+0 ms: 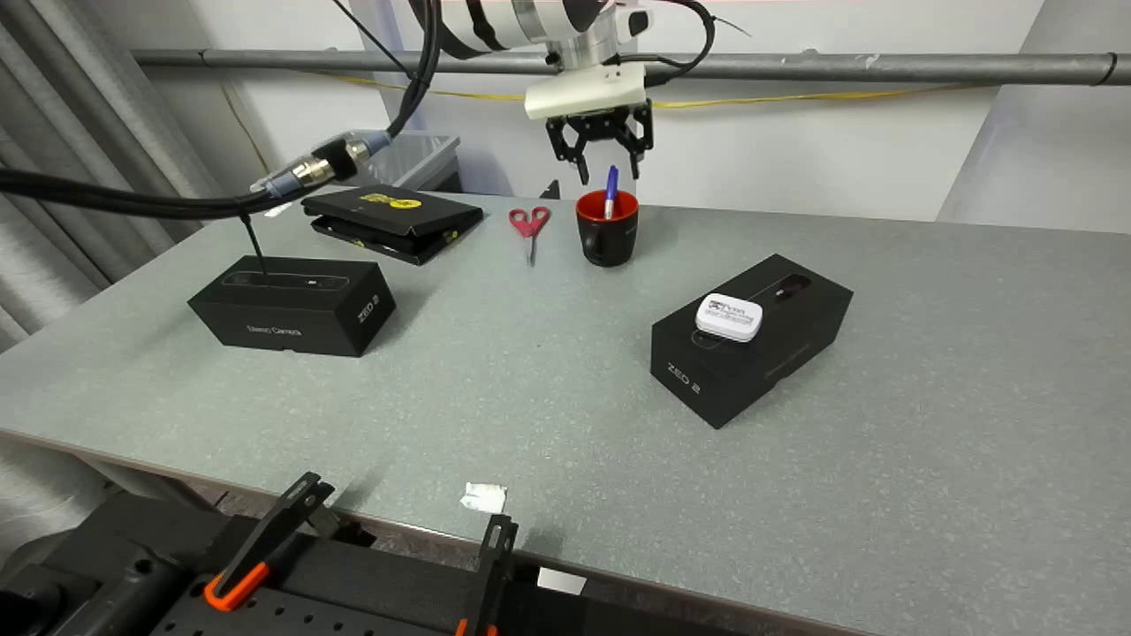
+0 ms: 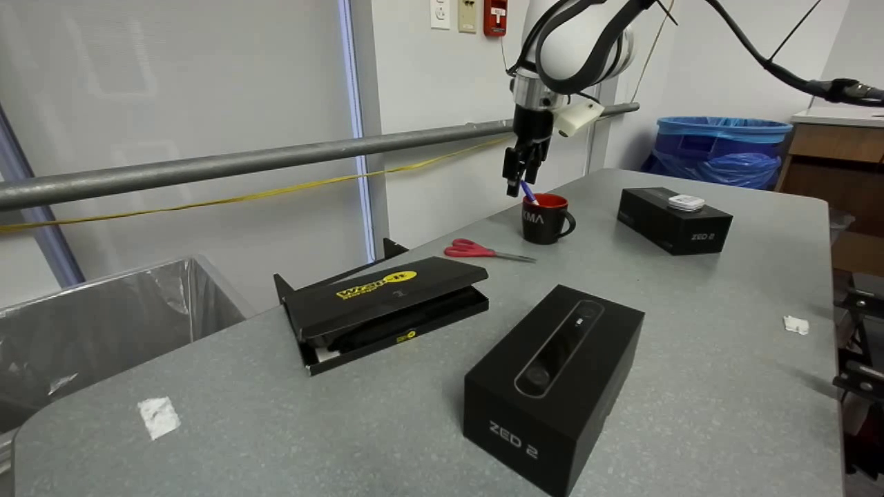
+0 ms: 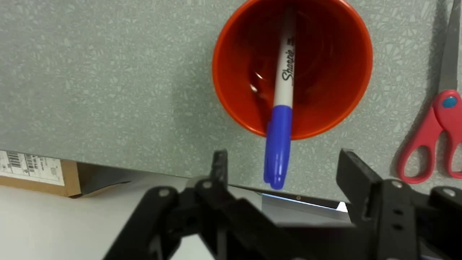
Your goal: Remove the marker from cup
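The cup stands upright near the back edge of the table, dark outside and red inside. It also shows in an exterior view and in the wrist view. The marker has a white body and a blue cap. It leans in the cup, cap up, with the cap sticking out over the rim. My gripper is open and empty just above the cup. In the wrist view its fingers are spread on either side of the marker's cap, apart from it. The marker's lower tip is blurred inside the cup.
Red-handled scissors lie beside the cup. A black box carries a small white case. Another black box and a flat black box stand on the scissors' side. A wall rail runs behind the table.
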Robot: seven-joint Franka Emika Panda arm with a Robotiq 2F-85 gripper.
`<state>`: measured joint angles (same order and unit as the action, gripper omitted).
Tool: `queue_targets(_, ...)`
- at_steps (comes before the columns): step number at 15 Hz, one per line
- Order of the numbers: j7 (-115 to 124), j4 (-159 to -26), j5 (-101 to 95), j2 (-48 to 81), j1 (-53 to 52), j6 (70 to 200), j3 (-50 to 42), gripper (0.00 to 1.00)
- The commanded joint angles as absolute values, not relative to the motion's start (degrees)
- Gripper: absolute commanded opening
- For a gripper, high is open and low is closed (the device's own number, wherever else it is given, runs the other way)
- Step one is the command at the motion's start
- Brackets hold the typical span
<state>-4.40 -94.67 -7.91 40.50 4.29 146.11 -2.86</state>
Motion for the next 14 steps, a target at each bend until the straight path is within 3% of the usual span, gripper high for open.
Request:
queue_targets(1,-5.81,-91.39,-5.83,42.20,5.11,143.80,-1.88,0.49)
queue_targets(7,-5.68,-91.12,-4.71,42.28,5.21,143.50,-1.81,0.04)
queue_targets(8,-5.68,-91.20,-4.53,42.13,5.25,143.40,-1.78,0.00)
queue_targets(14,-5.92,-95.33,-4.34,35.85,5.21,141.52,-1.87,0.03)
